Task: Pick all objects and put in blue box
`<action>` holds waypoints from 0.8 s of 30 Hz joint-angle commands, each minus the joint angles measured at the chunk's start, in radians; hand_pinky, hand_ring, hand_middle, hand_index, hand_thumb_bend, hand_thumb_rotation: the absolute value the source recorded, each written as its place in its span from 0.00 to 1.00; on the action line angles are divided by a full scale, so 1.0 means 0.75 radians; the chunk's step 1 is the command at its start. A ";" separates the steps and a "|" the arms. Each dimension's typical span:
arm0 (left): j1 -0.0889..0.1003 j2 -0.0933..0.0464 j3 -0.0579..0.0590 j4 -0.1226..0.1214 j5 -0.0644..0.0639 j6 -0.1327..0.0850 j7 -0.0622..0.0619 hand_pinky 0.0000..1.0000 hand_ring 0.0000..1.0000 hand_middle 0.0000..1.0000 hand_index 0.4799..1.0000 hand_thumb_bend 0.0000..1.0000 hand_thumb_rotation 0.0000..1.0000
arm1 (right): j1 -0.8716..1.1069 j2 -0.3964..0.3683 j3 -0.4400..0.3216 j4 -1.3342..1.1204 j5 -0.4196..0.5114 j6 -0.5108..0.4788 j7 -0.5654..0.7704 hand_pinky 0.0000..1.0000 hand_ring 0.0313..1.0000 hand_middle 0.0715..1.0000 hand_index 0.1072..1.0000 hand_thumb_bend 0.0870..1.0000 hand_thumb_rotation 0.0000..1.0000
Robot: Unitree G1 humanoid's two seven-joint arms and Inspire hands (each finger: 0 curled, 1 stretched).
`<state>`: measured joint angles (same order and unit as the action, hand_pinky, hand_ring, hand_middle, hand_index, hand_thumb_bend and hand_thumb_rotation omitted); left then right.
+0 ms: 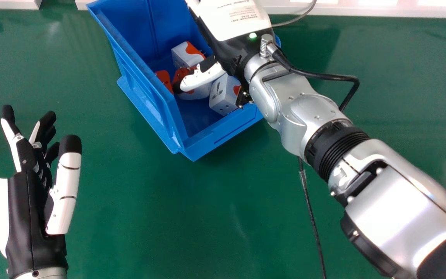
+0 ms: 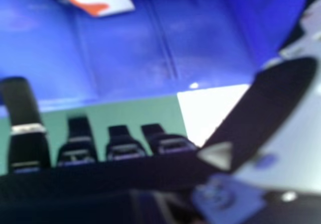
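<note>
My right hand (image 1: pixel 234 50) is over the right part of the blue box (image 1: pixel 145 83), palm side hidden and its thumb pointing left above the contents. White and orange blocks lie inside: one (image 1: pixel 186 55) towards the back, another (image 1: pixel 223 95) beside the wrist, and a third (image 1: pixel 199 92) partly under the thumb. An orange piece (image 1: pixel 163 79) rests by the left wall. In the right hand view, the open right hand (image 2: pixel 27 148) holds nothing, and a white and orange block (image 2: pixel 103 0) lies against the blue box (image 2: pixel 125 48). My left hand (image 1: pixel 29 193) is open at the left.
Green table surface (image 1: pixel 192 217) surrounds the box. A black cable (image 1: pixel 311 213) runs down past the right forearm, and another cable (image 1: pixel 323 75) loops at the right wrist. White frames (image 1: pixel 381 8) line the far edge.
</note>
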<state>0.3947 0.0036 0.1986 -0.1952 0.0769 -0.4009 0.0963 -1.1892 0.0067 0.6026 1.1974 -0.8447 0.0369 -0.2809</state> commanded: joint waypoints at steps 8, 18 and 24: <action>-0.028 0.001 -0.007 0.028 -0.043 -0.019 -0.009 0.92 0.93 0.91 0.80 0.60 0.75 | 0.262 -0.121 -0.076 -0.448 0.043 -0.023 -0.214 0.87 0.98 1.00 0.98 0.42 0.64; -0.062 0.033 -0.014 0.072 -0.038 -0.059 -0.030 0.90 0.92 0.91 0.80 0.53 0.74 | 0.912 -0.285 -0.208 -1.330 0.047 -0.087 -0.292 0.91 1.00 1.00 1.00 0.25 0.82; -0.076 0.038 -0.016 0.090 -0.032 -0.065 -0.037 0.88 0.92 0.91 0.80 0.53 0.75 | 1.273 -0.351 -0.320 -1.645 0.134 -0.219 -0.289 0.93 1.00 1.00 1.00 0.25 0.79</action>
<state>0.3397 0.0231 0.1868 -0.1246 0.0476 -0.4274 0.0667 -0.2760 -0.2456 0.3922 0.0370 -0.7673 -0.0941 -0.4910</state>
